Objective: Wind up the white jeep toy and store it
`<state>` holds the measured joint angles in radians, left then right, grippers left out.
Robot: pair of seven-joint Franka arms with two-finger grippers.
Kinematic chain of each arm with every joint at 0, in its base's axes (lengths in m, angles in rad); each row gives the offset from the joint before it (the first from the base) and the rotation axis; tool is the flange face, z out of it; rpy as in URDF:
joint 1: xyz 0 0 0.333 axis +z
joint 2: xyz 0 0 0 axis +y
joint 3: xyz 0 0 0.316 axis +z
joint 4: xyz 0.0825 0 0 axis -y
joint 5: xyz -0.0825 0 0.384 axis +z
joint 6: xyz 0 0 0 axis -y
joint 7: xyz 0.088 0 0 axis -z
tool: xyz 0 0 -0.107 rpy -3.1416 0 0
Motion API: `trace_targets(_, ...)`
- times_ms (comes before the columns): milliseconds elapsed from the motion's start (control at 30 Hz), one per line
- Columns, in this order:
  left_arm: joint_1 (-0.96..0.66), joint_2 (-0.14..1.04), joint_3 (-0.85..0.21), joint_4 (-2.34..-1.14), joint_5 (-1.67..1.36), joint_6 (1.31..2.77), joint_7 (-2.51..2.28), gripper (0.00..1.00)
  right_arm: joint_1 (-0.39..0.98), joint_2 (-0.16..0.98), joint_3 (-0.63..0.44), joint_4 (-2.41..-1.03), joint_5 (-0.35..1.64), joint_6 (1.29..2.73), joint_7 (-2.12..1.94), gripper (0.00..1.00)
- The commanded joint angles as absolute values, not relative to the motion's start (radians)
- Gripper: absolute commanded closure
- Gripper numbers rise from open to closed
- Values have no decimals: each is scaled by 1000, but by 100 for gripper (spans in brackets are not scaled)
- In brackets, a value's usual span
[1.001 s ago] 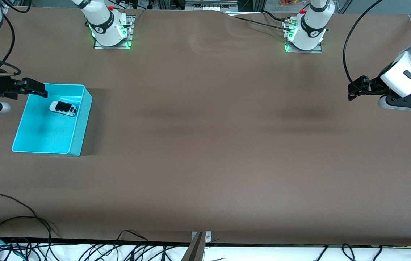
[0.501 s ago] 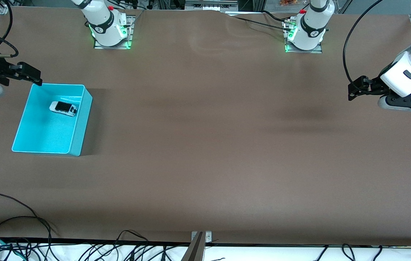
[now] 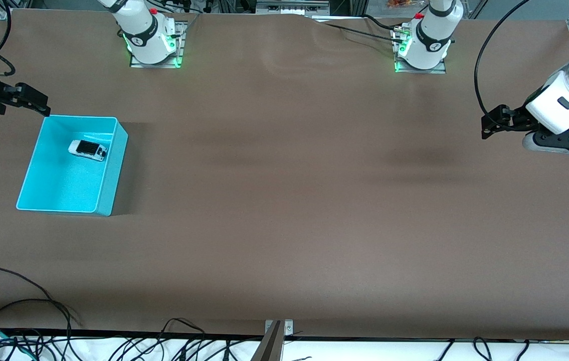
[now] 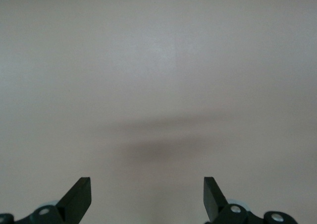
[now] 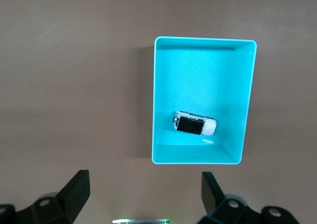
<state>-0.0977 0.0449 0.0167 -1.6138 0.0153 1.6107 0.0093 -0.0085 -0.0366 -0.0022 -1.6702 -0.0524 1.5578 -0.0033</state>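
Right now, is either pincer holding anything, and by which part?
Nothing is held. Left pincer and right pincer are open and empty; the toy car lies in the bin.

Front view: high camera, faces both arm bases across the brown worktop, angled down, whole surface in frame.

Right wrist view: looks straight down from well above the cyan bin; own fingers frame the lower edge. Shares the bin and the white jeep toy inside it with the front view.

Left wrist view: looks down at bare worktop only, fingers at the edge; shares only worktop surface with the front view.
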Motion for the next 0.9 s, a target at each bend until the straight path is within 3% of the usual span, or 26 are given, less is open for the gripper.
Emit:
trace_targets(0, -103, 58, 18, -1580, 5, 1589, 12, 0, 6, -26, -15, -1658, -44, 1566, -8, 0)
trace_targets(868, -107, 60, 18, -1580, 6, 1589, 11, 0, 8, -17, -14, -1660, -41, 1529, -14, 0)
